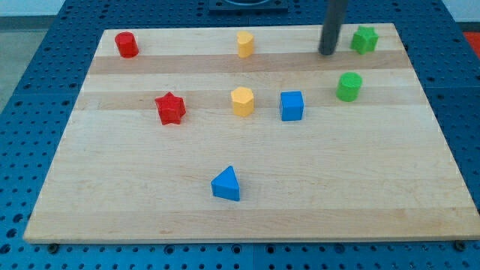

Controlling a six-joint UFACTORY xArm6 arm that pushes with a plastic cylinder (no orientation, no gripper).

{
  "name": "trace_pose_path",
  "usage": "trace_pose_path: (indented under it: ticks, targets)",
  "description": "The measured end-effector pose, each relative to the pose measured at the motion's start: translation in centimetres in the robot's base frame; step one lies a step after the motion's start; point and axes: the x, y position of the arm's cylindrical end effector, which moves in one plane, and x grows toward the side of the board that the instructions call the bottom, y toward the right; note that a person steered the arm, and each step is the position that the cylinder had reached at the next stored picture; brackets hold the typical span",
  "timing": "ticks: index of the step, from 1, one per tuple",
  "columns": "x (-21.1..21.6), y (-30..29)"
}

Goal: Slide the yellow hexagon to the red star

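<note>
Light wood bench (390, 195) with eight blocks sitting on it: red cylinder (126, 45) top left, small yellow block (245, 43) top middle, green star (364, 39) top right, green cylinder (349, 86) below it. Middle row: red star (170, 108), yellow hexagon (242, 100), blue cube (292, 106). Blue triangle (226, 184) sits lower down.

No legible text, label, brand, number or sign appears anywhere in the camera view. The pale wooden board (247, 225) carries only its grain, the blue perforated surface (30, 112) beneath it shows plain rows of holes, and the small coloured plastic blocks have unmarked faces.
</note>
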Motion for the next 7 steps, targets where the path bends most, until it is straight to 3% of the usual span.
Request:
trace_pose_path:
  ticks: [1,3,7]
  targets:
    - [0.6,-5.2]
    - [6.8,-5.8]
    - [11.4,-10.4]
